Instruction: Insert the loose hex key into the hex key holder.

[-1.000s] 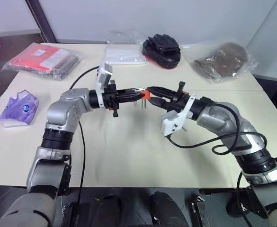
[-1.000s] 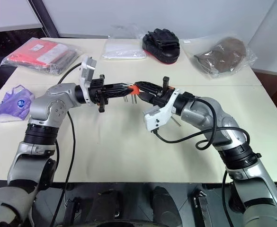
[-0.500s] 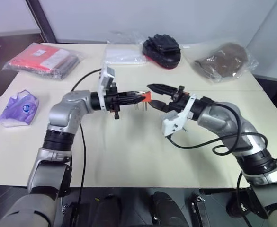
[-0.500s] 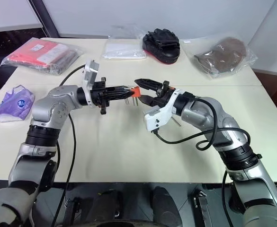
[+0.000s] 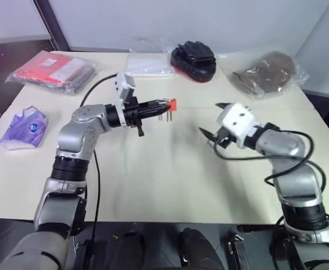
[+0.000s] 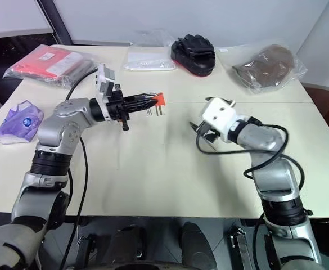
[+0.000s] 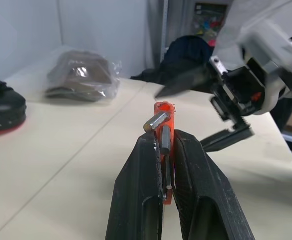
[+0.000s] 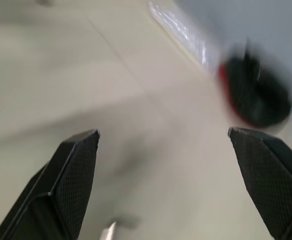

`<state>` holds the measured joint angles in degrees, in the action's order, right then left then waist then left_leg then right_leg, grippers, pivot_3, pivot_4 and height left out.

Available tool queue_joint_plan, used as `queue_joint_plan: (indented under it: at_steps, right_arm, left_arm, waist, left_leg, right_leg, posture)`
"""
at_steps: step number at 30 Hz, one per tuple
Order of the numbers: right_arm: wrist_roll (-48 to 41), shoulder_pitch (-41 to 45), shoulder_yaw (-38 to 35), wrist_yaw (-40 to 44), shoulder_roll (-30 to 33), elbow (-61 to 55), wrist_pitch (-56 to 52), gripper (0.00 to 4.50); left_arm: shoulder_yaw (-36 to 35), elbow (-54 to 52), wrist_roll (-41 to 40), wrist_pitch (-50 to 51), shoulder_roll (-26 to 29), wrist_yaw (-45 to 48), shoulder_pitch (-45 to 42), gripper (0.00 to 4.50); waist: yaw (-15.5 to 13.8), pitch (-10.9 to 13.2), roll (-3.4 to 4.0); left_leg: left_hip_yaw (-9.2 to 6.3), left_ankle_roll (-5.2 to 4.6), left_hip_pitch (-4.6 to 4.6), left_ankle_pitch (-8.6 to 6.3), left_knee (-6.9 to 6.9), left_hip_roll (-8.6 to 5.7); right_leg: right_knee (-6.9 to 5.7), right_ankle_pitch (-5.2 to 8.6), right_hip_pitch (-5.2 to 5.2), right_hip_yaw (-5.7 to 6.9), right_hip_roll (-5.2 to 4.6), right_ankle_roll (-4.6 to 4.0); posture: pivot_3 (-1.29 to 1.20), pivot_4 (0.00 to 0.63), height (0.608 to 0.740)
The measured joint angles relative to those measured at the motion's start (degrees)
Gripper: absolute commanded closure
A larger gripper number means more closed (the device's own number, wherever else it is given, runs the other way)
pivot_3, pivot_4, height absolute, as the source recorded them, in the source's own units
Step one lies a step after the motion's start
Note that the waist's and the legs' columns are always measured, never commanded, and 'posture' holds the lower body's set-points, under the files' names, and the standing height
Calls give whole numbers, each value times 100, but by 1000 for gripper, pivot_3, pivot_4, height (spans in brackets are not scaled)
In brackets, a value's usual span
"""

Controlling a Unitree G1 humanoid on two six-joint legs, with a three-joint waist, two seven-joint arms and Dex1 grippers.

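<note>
Head views (left and right eye): the left gripper [image 5: 163,106] is clamped on the hex key holder [image 5: 171,104], held above the table [image 5: 153,174] with its long axis roughly level and its red end pointing toward the robot's right. Short grey keys [image 6: 152,110] hang downward from the holder. The right gripper [image 5: 215,134] is well apart from it, its two fingers spread wide with nothing between them, pointing down and toward the holder. Bare tabletop lies between the two grippers and from there to the near edge. Along the far edge lie a red packet [image 5: 54,70], a clear bag [image 5: 148,64], a black glove [image 5: 193,56] and a brown bagged item [image 5: 268,72]; a purple packet [image 5: 23,128] lies near the left edge.

Left wrist view: the black fingers [image 7: 143,190] are closed on the orange holder [image 7: 164,120], which runs straight out along them. Two grey key ends [image 7: 159,127] show at its side, one angled outward. The right gripper [image 7: 220,107] stands open beyond the holder's tip, apart from it. Whether any of these keys is the loose hex key cannot be told.

Right wrist view: the two fingers [image 8: 68,175] stand far apart over the table, the tip of a metal key showing at the bottom of the view, the black glove [image 8: 258,97] blurred beyond
</note>
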<state>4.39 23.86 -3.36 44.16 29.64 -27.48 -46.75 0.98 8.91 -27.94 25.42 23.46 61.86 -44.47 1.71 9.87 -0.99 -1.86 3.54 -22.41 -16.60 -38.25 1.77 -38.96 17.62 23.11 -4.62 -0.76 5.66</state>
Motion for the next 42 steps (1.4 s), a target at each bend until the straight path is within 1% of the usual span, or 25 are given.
queue_joint_plan:
  at_steps: [4,7,10,13,17,24,27,32,33,34,39,42]
  right_arm:
    - [-467,-94,-161,-165,-146,-183,-1733,207]
    - [-682,-125,-192,-400,-301,-40,-2367,207]
    - [-784,-176,-184,-646,-369,311,-2394,207]
    - [-807,-203,-149,-934,-450,764,-2126,207]
    - [-868,-203,-97,-1123,-464,1065,-1814,207]
    - [-919,-105,290,-1368,-557,1468,-1207,207]
    - [-972,-17,419,-1414,-574,1586,-1087,999]
    - [-1092,137,403,-1497,-628,1818,-1061,3675]
    - [-1122,139,377,-1515,-625,1833,-1063,4124]
    - [-1152,138,355,-1523,-621,1844,-1067,4444]
    - [-1274,123,351,-1532,-570,1787,-1148,4444]
    - [-1251,1,356,-1599,-555,1702,-728,4444]
  left_arm:
    - [3,-53,0,2,0,-54,142,4500]
    - [4,-56,0,2,3,-82,150,4500]
    - [7,-68,0,12,4,-106,150,4500]
    - [8,-214,-1,53,16,-127,189,4500]
    - [20,-351,-4,102,30,-206,286,4500]
    - [26,-560,-15,276,77,-306,436,4500]
    - [25,-607,-19,301,88,-341,458,4500]
    - [26,-668,-21,334,99,-364,505,4500]
    - [25,-683,-22,339,106,-370,517,4500]
    - [24,-685,-22,347,109,-379,532,4500]
    - [25,-685,-22,391,109,-414,544,4500]
    - [25,-684,-24,394,103,-438,544,4500]
  waist:
    - [-1,0,0]
    - [0,0,0]
    - [11,0,0]
    - [37,0,0]
    - [68,0,0]
    - [83,0,0]
    - [80,0,0]
    - [79,0,0]
    - [79,0,0]
    - [79,0,0]
    - [78,0,0]
    - [77,0,0]
  left_leg:
    - [5,0,-2,0,0,-2]
    - [7,0,-2,0,0,-3]
    - [12,0,-3,0,1,-4]
    - [12,0,-4,0,1,-4]
    - [11,0,-3,0,4,-3]
    - [10,0,-3,0,4,-1]
    - [10,0,-3,0,4,-1]
    - [10,0,-3,0,4,-1]
    - [10,0,-3,0,4,-1]
    - [10,0,-3,0,4,-1]
    - [10,0,-4,0,4,-1]
    - [10,0,-5,0,5,-1]
  right_leg:
    - [0,1,0,0,5,-1]
    - [0,1,1,0,5,0]
    - [1,1,1,1,5,0]
    - [2,1,1,0,5,0]
    - [2,1,2,1,6,0]
    - [2,1,3,0,8,0]
    - [2,1,3,0,8,1]
    - [2,1,3,0,7,0]
    - [2,1,3,0,7,1]
    - [2,1,3,0,7,1]
    - [2,1,3,0,7,1]
    - [4,1,3,0,7,1]
  posture:
    - [0,150,740]
    - [0,150,740]
    - [0,150,740]
    - [0,150,740]
    - [0,150,740]
    - [0,150,740]
    - [0,150,740]
    - [0,150,740]
    - [0,150,740]
    - [0,150,740]
    - [0,150,740]
    - [0,150,740]
